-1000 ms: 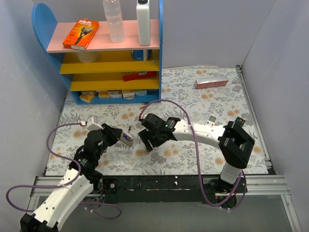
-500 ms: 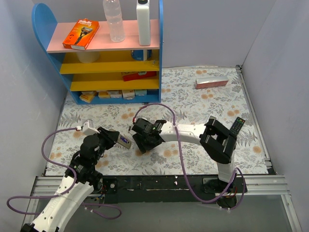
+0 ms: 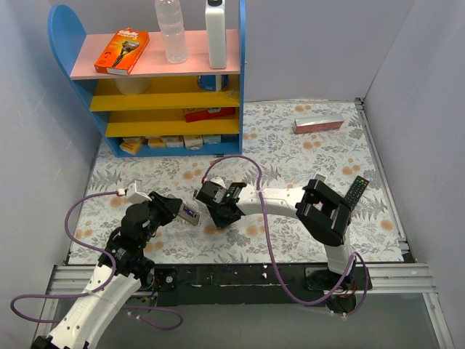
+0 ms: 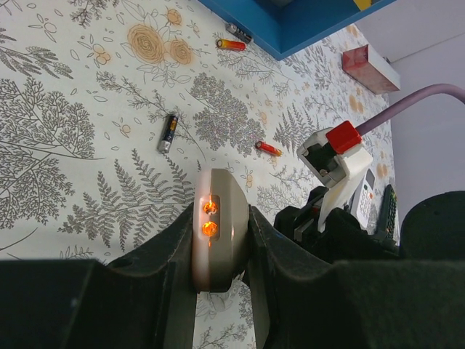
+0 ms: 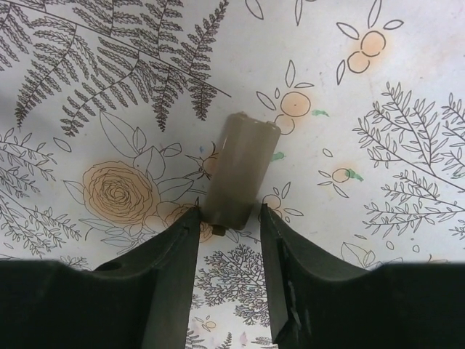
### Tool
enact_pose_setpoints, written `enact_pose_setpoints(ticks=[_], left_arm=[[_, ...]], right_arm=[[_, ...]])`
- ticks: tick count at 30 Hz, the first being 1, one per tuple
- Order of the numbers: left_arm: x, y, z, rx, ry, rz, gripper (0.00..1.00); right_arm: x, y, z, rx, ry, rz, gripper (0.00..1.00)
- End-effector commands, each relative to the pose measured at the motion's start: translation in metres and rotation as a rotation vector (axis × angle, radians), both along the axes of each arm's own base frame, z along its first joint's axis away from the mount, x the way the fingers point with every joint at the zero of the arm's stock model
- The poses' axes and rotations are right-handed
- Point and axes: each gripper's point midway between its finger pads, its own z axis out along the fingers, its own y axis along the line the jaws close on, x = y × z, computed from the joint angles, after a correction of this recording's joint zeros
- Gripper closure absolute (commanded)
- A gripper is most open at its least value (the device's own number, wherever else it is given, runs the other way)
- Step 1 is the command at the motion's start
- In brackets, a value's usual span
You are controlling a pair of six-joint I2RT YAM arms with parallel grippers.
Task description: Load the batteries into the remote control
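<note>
My left pincer (image 4: 218, 234) clamps the remote control (image 4: 214, 218) end-on. My right pincer (image 5: 229, 215), narrowly parted, straddles a grey plastic cover's (image 5: 241, 167) near end on the worktop (image 5: 385, 131).

Top cam high, near edge, fwd/down; L/R wrist cams close over same floral tabletop (image 3: 305, 156).

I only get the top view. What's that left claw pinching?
Observer: The remote, end-on in the left gripper; two orange spots show on its end.
Visitor: And under the right claw?
Observer: A grey cover lies on the table, its near end between the fingers of the right gripper; grip unclear.
Visitor: Any batteries?
Observer: Yes, loose on the table: a dark battery and a red battery lie beyond the remote.
</note>
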Motion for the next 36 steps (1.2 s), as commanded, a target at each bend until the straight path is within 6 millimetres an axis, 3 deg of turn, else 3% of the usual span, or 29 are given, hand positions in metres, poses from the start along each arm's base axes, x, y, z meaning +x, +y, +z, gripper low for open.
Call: enact_pose_setpoints(ticks=[1,6,10,11,13,14,16,18,20,21,22,25,31,34,36], left_arm=[[0.001,-0.009,0.01,-0.03,-0.043,-0.047,1.0],[0.001,-0.022,0.015,-0.087,-0.055,-0.095,1.0],[-0.002,-0.046,0.019,-0.175,-0.076,-0.205,1.0],[-0.002,-0.05,0.01,-0.201,-0.048,-0.208,1.0],[-0.001,-0.053,0.014,-0.238,-0.058,-0.213,1.0],[-0.002,-0.056,0.012,-0.247,-0.052,-0.228,1.0],[-0.001,-0.062,0.02,-0.286,-0.084,-0.25,1.0],[-0.006,-0.071,0.012,-0.328,-0.056,-0.296,1.0],[-0.008,-0.08,0.022,-0.377,-0.101,-0.351,1.0],[-0.011,-0.084,0.012,-0.386,-0.069,-0.374,1.0],[-0.01,-0.087,0.021,-0.409,-0.103,-0.394,1.0],[-0.007,-0.093,0.023,-0.393,-0.107,-0.423,1.0],[-0.001,-0.107,0.039,-0.366,-0.152,-0.506,1.0],[0.003,-0.112,0.04,-0.395,-0.156,-0.516,1.0],[0.005,-0.115,0.04,-0.402,-0.152,-0.527,1.0]], right_arm=[[-0.001,-0.017,-0.014,-0.087,-0.003,-0.036,0.57],[0.0,-0.032,-0.011,-0.112,-0.043,0.023,0.69],[0.003,-0.041,0.0,-0.099,-0.098,0.131,0.82],[0.004,-0.041,0.01,-0.076,-0.12,0.145,0.86],[0.003,-0.046,0.016,-0.072,-0.139,0.204,0.9],[0.004,-0.046,0.029,-0.047,-0.162,0.211,0.93],[0.003,-0.051,0.038,-0.035,-0.186,0.275,0.93],[0.003,-0.053,0.058,0.005,-0.224,0.295,0.93],[0.006,-0.057,0.08,0.021,-0.28,0.352,0.93],[0.007,-0.058,0.087,0.022,-0.298,0.376,0.93],[0.007,-0.06,0.093,0.017,-0.311,0.4,0.93],[0.006,-0.061,0.116,0.028,-0.347,0.484,0.93],[-0.009,-0.043,0.158,0.151,-0.338,0.604,0.94],[-0.014,-0.031,0.168,0.194,-0.314,0.64,0.94],[-0.015,-0.028,0.163,0.179,-0.287,0.645,0.94]])
